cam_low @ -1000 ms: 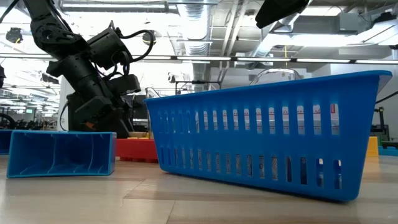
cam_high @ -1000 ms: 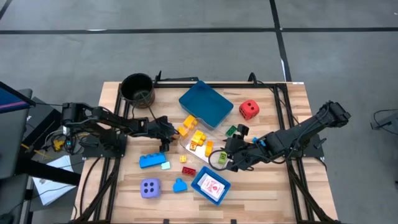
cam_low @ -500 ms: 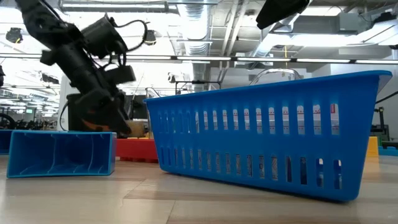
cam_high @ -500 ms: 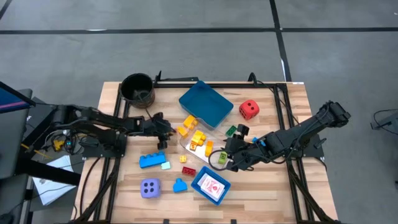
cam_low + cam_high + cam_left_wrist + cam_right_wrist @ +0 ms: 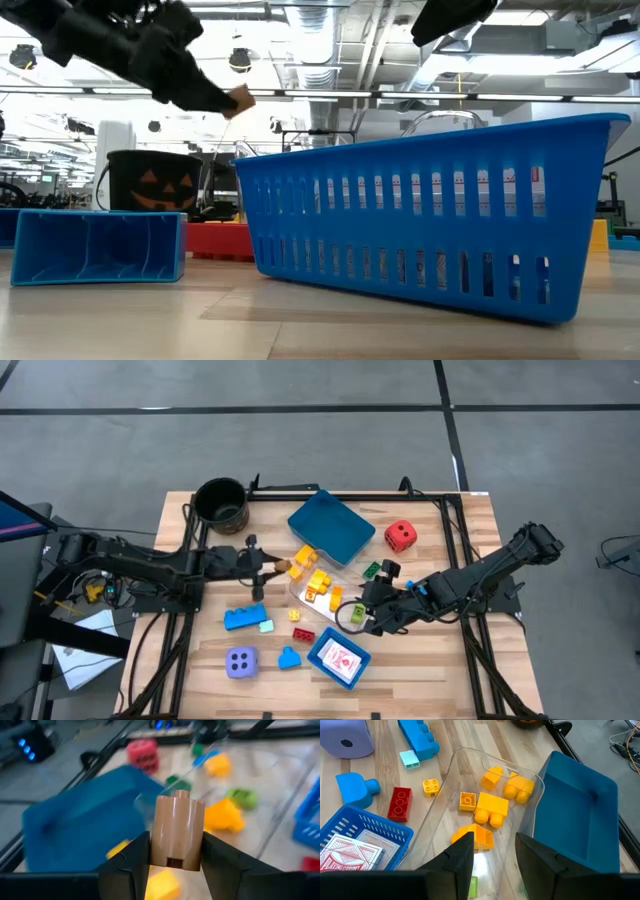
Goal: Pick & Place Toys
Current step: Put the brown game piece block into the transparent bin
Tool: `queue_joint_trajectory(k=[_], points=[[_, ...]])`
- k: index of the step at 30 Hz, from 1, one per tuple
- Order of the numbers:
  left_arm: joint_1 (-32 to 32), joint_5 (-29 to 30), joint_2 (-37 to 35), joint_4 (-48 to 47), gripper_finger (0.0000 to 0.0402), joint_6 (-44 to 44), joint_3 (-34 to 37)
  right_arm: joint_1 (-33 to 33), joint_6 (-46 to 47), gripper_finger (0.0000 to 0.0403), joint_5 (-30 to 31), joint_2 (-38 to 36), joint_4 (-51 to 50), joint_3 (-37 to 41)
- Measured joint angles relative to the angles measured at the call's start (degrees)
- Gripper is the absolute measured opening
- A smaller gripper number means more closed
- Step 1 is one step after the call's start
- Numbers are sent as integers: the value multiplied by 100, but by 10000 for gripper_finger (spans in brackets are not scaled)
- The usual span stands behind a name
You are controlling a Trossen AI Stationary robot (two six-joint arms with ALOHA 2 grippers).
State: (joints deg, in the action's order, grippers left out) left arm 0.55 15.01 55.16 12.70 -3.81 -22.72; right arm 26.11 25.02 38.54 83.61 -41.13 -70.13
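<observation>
The left gripper [image 5: 175,852] pinches a tan, round-topped brick [image 5: 177,832] raised off the table; held only by its lower sides, it could slip free mid-carry. Beyond it lie yellow bricks [image 5: 318,586] on a clear tray [image 5: 445,815], over which the right gripper [image 5: 494,851] hovers, part open and empty.

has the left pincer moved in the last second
Yes. In the low view the left pincer, shut on a tan brick, has risen well above the table.
</observation>
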Motion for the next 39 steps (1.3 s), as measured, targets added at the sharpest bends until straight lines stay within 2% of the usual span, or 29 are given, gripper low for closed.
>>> queue_joint_trajectory(k=[5, 12, 26, 34, 39], points=[[351, -45, 293, 907, 145, -30, 2, -1, 0, 136, 1, 0, 3, 0], [445, -655, 1000, 2070, 145, -73, -50, -2, -2, 136, 2, 0, 3, 0], [603, -998, 3187, 2061, 145, -42, -1452, 0, -2, 136, 4, 0, 3, 2], [782, -1001, 3972, 1918, 145, -42, -2140, 0, -2, 136, 4, 0, 2, 2], [801, -1209, 4508, 1898, 145, -42, -2450, 0, -2, 136, 4, 0, 7, 2]])
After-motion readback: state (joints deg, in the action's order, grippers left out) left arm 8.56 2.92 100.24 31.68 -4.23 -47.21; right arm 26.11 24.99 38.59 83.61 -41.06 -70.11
